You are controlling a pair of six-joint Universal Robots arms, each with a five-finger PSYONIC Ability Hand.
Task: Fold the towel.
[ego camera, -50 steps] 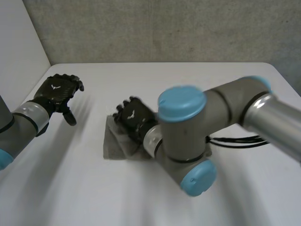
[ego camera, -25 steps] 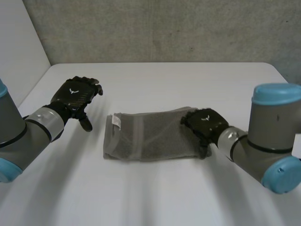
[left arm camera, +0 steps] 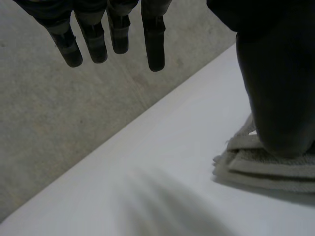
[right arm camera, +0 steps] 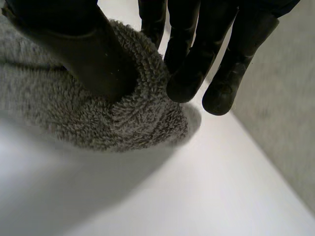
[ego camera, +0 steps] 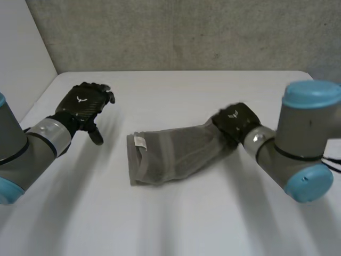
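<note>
**Towel position.** Grey towel [ego camera: 170, 152] lies mid-bench [ego camera: 176, 229], already doubled into a long narrow band. Its long axis runs on a slant. The end with the small white tag [ego camera: 140, 141] sits nearer the robot on the left. The other end rises away toward the right hand [ego camera: 234, 120].

**Right hand.** It is closed on the far-right end of the band. In the right wrist view the thumb [right arm camera: 93, 64] presses into the pile from one side and the fingers [right arm camera: 187, 83] curl in from the other, so the cloth bunches into a rounded lump between them. This end may be lifted slightly off the bench, but the shadow under it makes that hard to confirm.

**Left hand.** The left hand [ego camera: 82, 104] holds nothing and hovers over bare bench, well apart from the tag end. Its fingers [left arm camera: 155, 44] hang straight and slightly apart. In the left wrist view the towel's layered edge lies beside the thumb, not under the palm.

**Key relation.** The free tag end lies to the right of the left hand, across open bench. The left hand is the nearer one to that end. Judgement: the next fold would bring the held end over toward the tag end, along the band's length.

**Material.** Looped terry, soft and limp, with stacked layers at the edges. It will likely sag and drag rather than keep its shape. The bench is smooth and white.
</note>
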